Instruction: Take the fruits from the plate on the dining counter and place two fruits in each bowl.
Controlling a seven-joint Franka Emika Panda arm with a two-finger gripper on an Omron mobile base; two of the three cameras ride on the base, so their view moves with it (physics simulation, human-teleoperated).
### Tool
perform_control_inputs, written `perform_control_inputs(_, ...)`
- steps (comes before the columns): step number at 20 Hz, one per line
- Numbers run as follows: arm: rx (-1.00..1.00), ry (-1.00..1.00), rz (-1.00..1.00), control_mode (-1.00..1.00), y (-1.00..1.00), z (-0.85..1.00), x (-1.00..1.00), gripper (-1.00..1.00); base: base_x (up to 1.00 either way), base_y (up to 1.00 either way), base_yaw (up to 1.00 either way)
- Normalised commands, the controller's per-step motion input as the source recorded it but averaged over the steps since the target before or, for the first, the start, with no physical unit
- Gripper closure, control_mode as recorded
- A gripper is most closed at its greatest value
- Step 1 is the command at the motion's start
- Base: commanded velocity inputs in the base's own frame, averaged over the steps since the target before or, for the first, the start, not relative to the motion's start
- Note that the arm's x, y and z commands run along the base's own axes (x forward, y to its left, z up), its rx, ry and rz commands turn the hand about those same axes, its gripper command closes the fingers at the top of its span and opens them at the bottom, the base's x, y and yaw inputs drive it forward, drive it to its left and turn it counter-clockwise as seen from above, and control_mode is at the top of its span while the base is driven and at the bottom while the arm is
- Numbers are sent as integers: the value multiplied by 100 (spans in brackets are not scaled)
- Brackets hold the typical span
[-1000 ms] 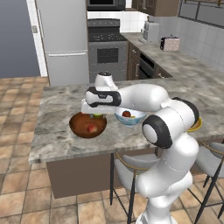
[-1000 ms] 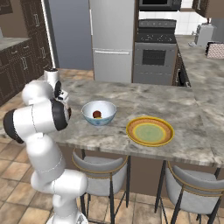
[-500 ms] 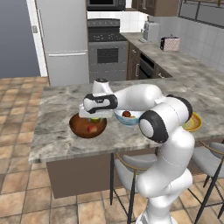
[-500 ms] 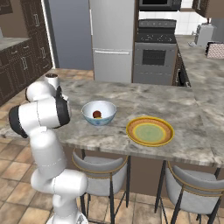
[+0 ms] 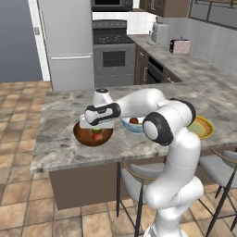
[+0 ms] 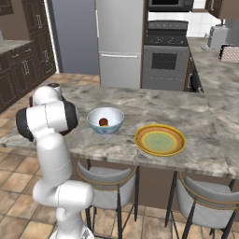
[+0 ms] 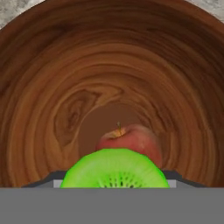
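Holding the green fruit (image 7: 115, 169), your gripper (image 5: 96, 131) hangs low over the brown bowl (image 5: 85, 137). The fingers sit closed around the fruit so it cannot roll away. Right under it, a reddish fruit (image 7: 131, 139) already rests at the bottom of that bowl. I think you are here to drop the green one beside it. The white bowl (image 6: 105, 120) holds a dark red fruit (image 6: 103, 122), and another may be hidden. The yellow plate (image 6: 160, 139) on the dining counter (image 6: 140, 107) looks bare.
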Motion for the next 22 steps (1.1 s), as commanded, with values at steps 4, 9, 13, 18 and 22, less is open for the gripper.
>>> perform_control_inputs(4,0,0,0,-100,0,-6,6,-100,0,0,0)
perform_control_inputs(9,0,0,0,-100,-2,0,0,-100,0,0,0)
perform_control_inputs(13,0,0,0,-100,-18,12,0,-100,0,0,0)
perform_control_inputs(18,0,0,-2,-100,-18,42,-11,-100,0,0,0)
perform_control_inputs(22,0,0,-1,-100,-39,48,-7,-100,0,0,0)
